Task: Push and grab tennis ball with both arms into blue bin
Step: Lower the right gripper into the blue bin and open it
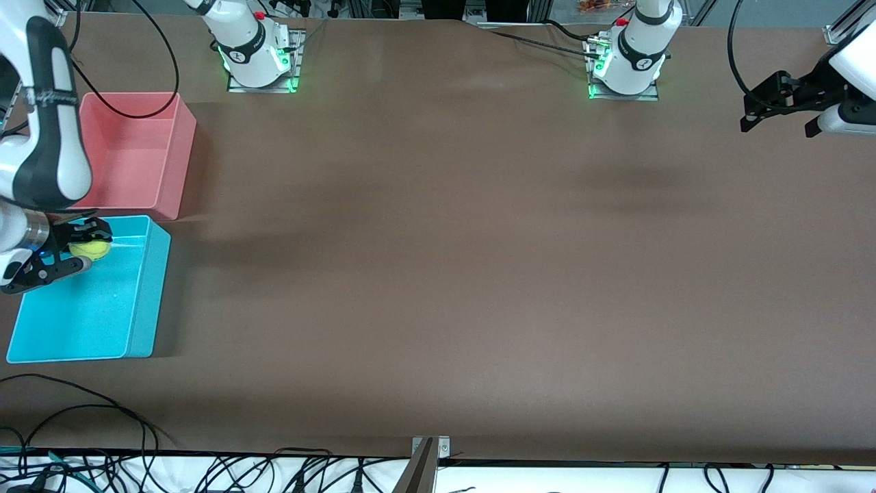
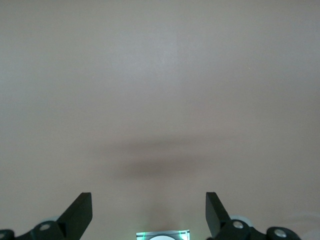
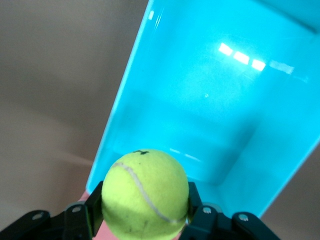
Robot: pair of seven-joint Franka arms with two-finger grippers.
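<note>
The jaws of the right gripper (image 1: pixel 81 252) are clamped on the tennis ball (image 1: pixel 91 249), held over the blue bin (image 1: pixel 140 301). A pink bin (image 1: pixel 174 154) is set beside it, farther from the front camera. The left gripper (image 1: pixel 780 109) is parked above bare tabletop (image 1: pixel 445 274), jaws spread wide, nothing held.

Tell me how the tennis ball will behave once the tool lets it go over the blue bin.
The tennis ball is round, so it will likely roll on landing. The blue bin has smooth walls that should probably stop it. It looks fuzzy and light, pinched in the right tool, so it may bounce a little.
</note>
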